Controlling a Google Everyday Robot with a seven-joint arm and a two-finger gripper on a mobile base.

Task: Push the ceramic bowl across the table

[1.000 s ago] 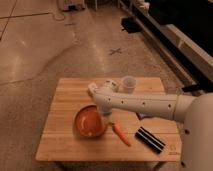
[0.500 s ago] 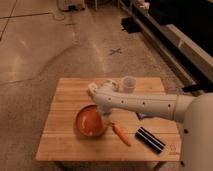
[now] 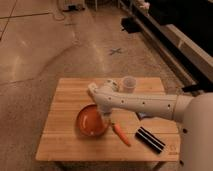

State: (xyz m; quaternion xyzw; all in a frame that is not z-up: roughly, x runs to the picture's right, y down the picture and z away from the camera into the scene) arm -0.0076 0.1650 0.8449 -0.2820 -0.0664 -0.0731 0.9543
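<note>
A glossy, round orange-red ceramic bowl (image 3: 90, 121) sat toward seven o'clock on the light-brown wooden plank tabletop (image 3: 64, 100). The gripper (image 3: 106, 118) pointed down at its three-o'clock rim; I could not tell whether it was apart or together.

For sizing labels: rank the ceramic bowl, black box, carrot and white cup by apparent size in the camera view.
1. ceramic bowl, with the hand at its right rim
2. black box
3. carrot and white cup: alike, the cup farther away, so unranked
</note>
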